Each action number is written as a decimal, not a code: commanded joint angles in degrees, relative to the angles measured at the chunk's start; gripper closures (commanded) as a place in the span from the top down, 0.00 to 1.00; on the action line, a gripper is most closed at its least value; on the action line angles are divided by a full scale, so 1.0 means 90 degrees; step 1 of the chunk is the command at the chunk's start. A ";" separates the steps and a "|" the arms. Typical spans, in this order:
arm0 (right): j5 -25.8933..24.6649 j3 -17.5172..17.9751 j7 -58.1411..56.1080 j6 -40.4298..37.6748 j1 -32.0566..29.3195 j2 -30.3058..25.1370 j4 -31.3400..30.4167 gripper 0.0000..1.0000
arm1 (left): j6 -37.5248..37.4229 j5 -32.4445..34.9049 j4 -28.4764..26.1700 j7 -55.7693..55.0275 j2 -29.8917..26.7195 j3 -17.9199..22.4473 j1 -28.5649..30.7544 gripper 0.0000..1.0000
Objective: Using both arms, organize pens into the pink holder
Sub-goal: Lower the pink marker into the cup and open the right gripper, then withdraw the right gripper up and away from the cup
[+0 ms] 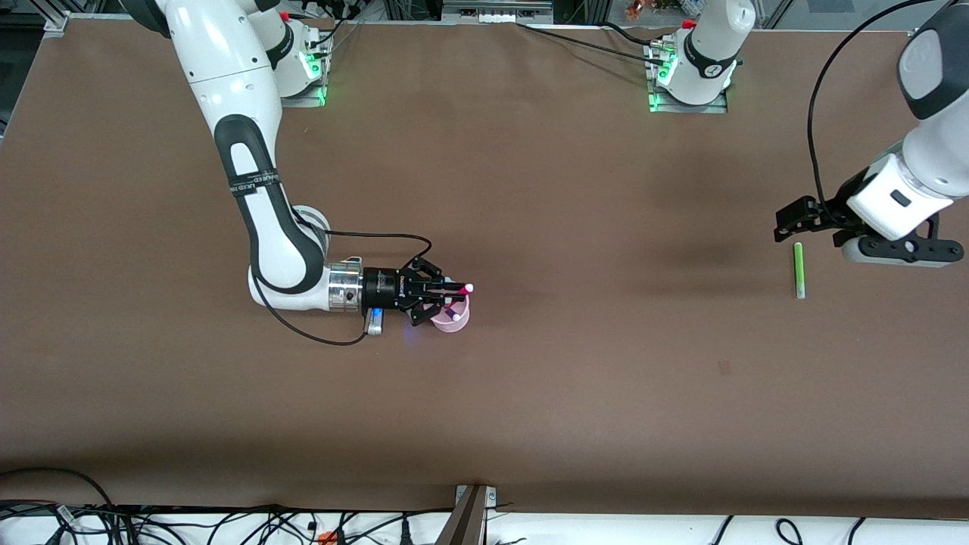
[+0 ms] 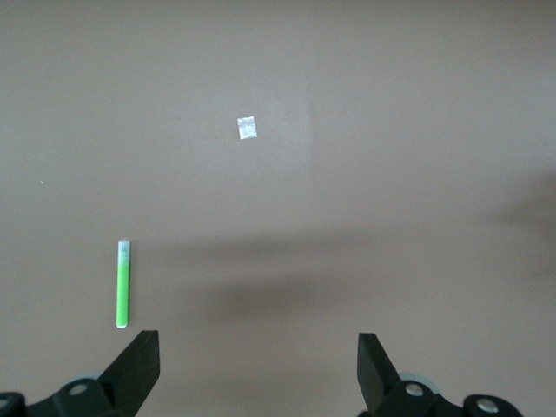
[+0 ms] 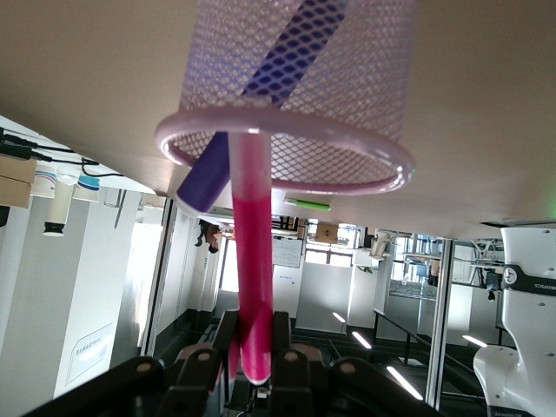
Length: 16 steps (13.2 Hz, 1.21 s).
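Observation:
The pink holder (image 1: pixel 453 318) stands mid-table toward the right arm's end; it is a pink mesh cup (image 3: pixel 347 95). A purple pen (image 1: pixel 451 309) leans inside it and also shows in the right wrist view (image 3: pixel 291 48). My right gripper (image 1: pixel 443 291) is beside the holder, shut on the magenta pen (image 3: pixel 252 261), whose white-capped end (image 1: pixel 469 288) is over the holder's rim. The green pen (image 1: pixel 798 270) lies flat near the left arm's end of the table. My left gripper (image 1: pixel 787 223) hangs open over the table beside the green pen (image 2: pixel 122 285). The yellow pen is out of view.
A small white scrap (image 2: pixel 248 129) lies on the brown table (image 1: pixel 606 341). Cables and a metal bracket (image 1: pixel 473 507) line the table's near edge. The arm bases (image 1: pixel 693 76) stand along the edge farthest from the front camera.

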 commanded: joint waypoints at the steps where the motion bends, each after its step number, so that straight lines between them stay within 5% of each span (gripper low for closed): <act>1: -0.0150 -0.0038 -0.0066 -0.0002 0.0006 0.0004 0.0069 1.00 | 0.0142 0.0154 -0.0187 0.0229 -0.0178 -0.0057 0.0045 1.00; 6: -0.1740 -0.0339 -0.0066 -0.0070 -0.0101 -0.0415 0.0449 1.00 | 0.0132 0.0134 -0.0177 0.0190 -0.0099 -0.0057 0.0036 1.00; 13: -0.6412 -0.0888 -0.0945 -0.0469 -0.0081 -0.2190 0.0343 1.00 | 0.0084 0.0144 -0.0177 0.0219 -0.0099 -0.0057 0.0055 1.00; 16: -0.7792 -0.1151 -0.1333 -0.0529 -0.0081 -0.3633 -0.0552 1.00 | 0.0064 0.0134 -0.0167 0.0190 -0.0099 -0.0057 0.0036 1.00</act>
